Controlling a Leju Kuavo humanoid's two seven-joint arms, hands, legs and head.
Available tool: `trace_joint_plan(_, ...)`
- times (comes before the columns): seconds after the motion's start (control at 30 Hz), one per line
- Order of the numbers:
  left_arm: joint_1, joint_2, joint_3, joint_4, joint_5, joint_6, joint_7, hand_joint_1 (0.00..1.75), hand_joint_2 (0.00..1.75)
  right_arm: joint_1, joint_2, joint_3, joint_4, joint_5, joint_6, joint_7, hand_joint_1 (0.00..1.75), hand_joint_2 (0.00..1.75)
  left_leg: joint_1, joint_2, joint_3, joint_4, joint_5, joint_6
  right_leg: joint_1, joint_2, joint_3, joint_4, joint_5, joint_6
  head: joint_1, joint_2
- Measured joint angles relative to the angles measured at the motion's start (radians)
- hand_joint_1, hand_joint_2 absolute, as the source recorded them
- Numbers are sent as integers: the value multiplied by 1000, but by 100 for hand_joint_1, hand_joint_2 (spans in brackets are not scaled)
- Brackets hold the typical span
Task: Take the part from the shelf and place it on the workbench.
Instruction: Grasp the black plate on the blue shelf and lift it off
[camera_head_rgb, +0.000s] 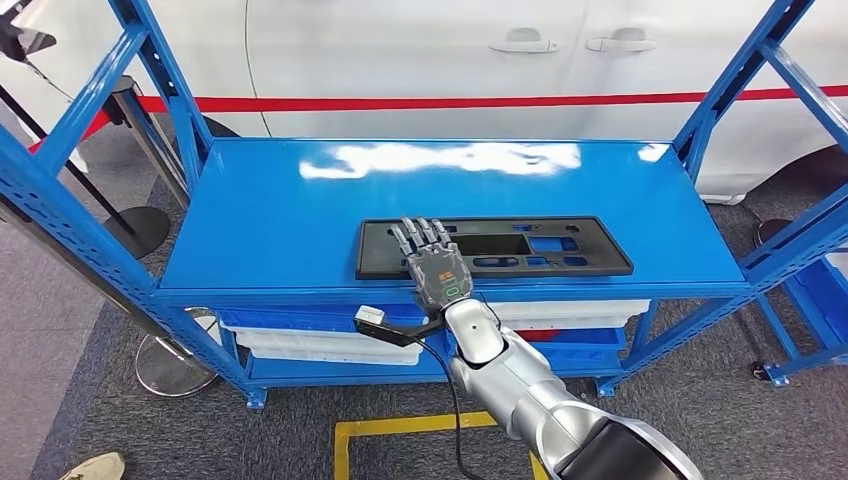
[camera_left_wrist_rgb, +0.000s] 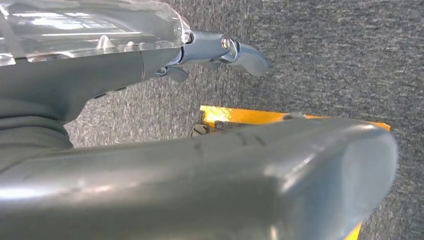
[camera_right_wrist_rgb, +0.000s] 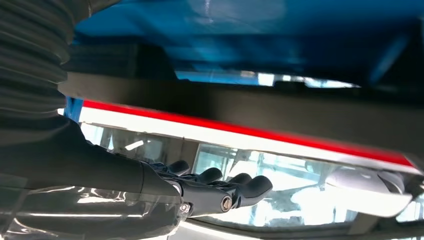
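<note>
The part (camera_head_rgb: 560, 247) is a flat black rectangular panel with several cut-outs. It lies on the top of the blue shelf (camera_head_rgb: 270, 215), near its front edge. My right hand (camera_head_rgb: 435, 262) reaches over the front edge and hovers palm down above the panel's left portion, with the fingers stretched forward and apart. The right wrist view has the right hand (camera_right_wrist_rgb: 205, 192) with fingers extended and nothing between them. My left hand (camera_left_wrist_rgb: 100, 80) hangs over grey carpet, its fingers (camera_left_wrist_rgb: 240, 52) straight and its thick thumb (camera_left_wrist_rgb: 260, 175) holding nothing.
Blue slanted uprights (camera_head_rgb: 165, 85) (camera_head_rgb: 735, 85) frame the shelf on both sides. White bins (camera_head_rgb: 320, 340) sit on the level below. A white car with a red stripe (camera_head_rgb: 450, 102) stands behind. Stanchion bases (camera_head_rgb: 140, 228), yellow floor tape (camera_head_rgb: 400, 428) and a person's shoe (camera_head_rgb: 90, 467) are nearby.
</note>
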Motion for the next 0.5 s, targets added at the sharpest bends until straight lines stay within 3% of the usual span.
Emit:
trace_joint_plan(0.07,0,-2,0,0,-2,-1,-2,0,0,-5,-2,-3,6,1,2,2,0,175,-3,-2,1,-1,2,-1,6,0,73,-140,64,-17,0,0)
trace_joint_plan(0.13,-1,-4,0,0,-4,-1,-5,0,0,-12,-3,-9,10,1,2,4,0,175,-4,-3,0,-3,5,-8,15,-3,119,-236,92,-33,0,0)
trace_joint_plan(0.23,-1,-5,2,0,-8,-1,-10,0,0,-16,-3,-22,16,1,2,1,0,175,-3,-1,2,-14,13,-25,15,-5,126,-263,103,-45,2,0)
trace_joint_plan(0.3,-1,-4,4,0,-9,-2,-11,0,0,-19,-4,-33,18,1,2,-4,0,175,-5,-1,-6,7,-6,-33,8,-7,137,-291,119,-52,2,0)
trace_joint_plan(0.4,1,-2,7,0,-12,-2,-13,0,0,-32,-6,-47,24,1,3,-6,0,175,-4,-1,-78,174,-97,-39,7,-9,139,-302,129,-57,1,0)
trace_joint_plan(0.43,1,-2,7,0,-13,-2,-14,0,0,-34,-7,-51,26,3,3,-6,0,175,-3,0,-99,223,-114,-42,8,-9,138,-300,128,-57,1,0)
trace_joint_plan(0.47,2,-2,7,0,-13,-2,-14,0,0,-35,-7,-54,29,4,4,-5,0,175,-2,0,-106,241,-113,-45,9,-8,136,-297,127,-56,1,0)
trace_joint_plan(0.5,3,-2,7,0,-13,-2,-15,0,0,-35,-8,-57,30,6,4,-5,0,175,-2,0,-93,216,-91,-47,8,-8,134,-291,125,-53,1,0)
